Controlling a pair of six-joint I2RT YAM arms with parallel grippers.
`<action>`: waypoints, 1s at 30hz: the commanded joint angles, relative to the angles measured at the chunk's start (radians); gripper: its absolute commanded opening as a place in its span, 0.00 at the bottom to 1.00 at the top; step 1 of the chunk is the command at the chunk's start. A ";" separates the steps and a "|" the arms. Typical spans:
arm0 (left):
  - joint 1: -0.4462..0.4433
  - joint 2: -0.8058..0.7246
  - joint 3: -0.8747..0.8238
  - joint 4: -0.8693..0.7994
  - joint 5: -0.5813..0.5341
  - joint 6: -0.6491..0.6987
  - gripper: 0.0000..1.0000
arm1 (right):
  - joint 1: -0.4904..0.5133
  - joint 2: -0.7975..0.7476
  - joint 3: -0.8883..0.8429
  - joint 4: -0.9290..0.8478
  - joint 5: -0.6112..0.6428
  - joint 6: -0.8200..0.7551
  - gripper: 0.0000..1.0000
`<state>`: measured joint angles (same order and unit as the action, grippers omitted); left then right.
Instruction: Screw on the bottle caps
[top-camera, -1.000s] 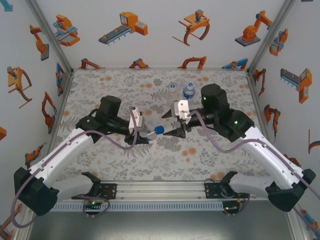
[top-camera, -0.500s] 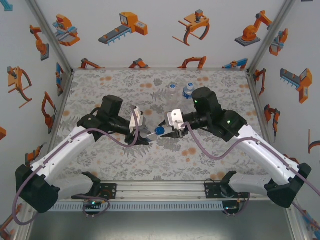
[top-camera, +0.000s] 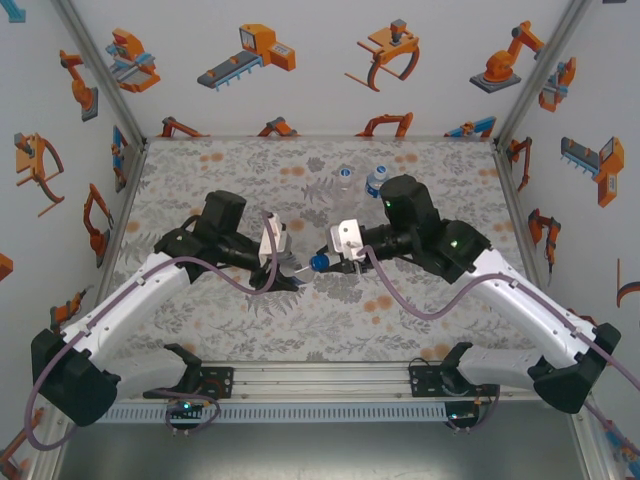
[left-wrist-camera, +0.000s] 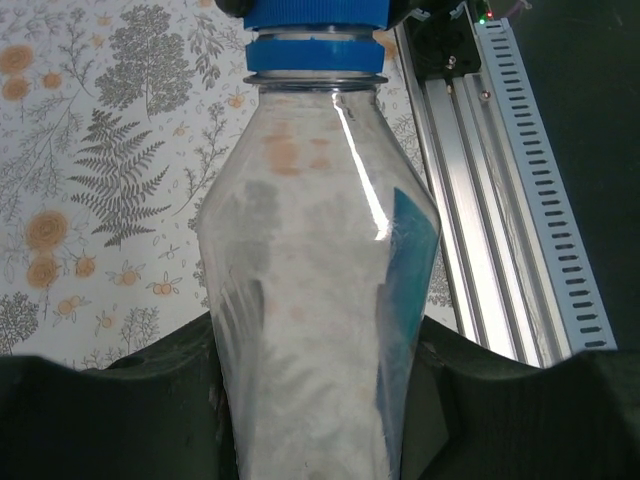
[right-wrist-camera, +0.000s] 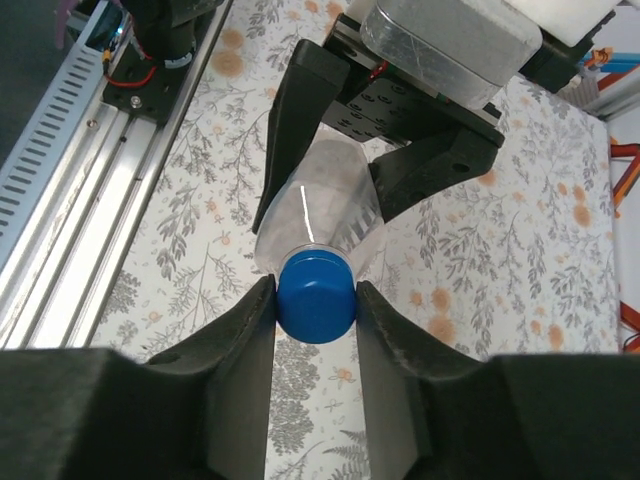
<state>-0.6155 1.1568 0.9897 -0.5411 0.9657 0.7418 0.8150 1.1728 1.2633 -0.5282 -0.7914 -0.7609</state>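
My left gripper (top-camera: 291, 272) is shut on a clear bottle (left-wrist-camera: 318, 300) and holds it tilted above the mat, neck pointing up toward the right arm. A blue bottle cap (right-wrist-camera: 316, 296) sits on that neck and also appears as a blue dot (top-camera: 318, 262) between the two grippers. My right gripper (right-wrist-camera: 316, 292) is shut on this cap, with a finger pressed to each side. In the left wrist view the cap (left-wrist-camera: 315, 30) is at the top edge, and my left gripper (left-wrist-camera: 320, 400) clamps the bottle's body. Two more bottles (top-camera: 344, 178) (top-camera: 376, 180) stand upright at the back.
The flower-printed mat (top-camera: 230, 170) covers the table. An aluminium rail (top-camera: 320, 380) runs along the near edge, under the arm bases. Printed walls close off the left, right and back sides.
My right gripper moved left to the bottle's neck and closed its jaws onto the blue cap. The left arm and its bottle stayed still.
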 joint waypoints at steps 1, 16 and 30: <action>-0.006 0.005 0.032 -0.003 0.042 0.025 0.00 | 0.007 0.014 0.001 -0.014 0.008 -0.002 0.32; -0.005 0.001 -0.018 0.209 -0.149 -0.070 0.00 | 0.007 -0.001 -0.190 0.353 0.494 1.531 0.00; -0.005 0.004 -0.034 0.317 -0.268 -0.088 0.00 | -0.022 0.022 -0.353 0.584 0.571 2.225 0.03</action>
<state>-0.6071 1.1706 0.9382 -0.3874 0.6201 0.6567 0.7853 1.1744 0.9161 -0.0307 -0.1738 1.3571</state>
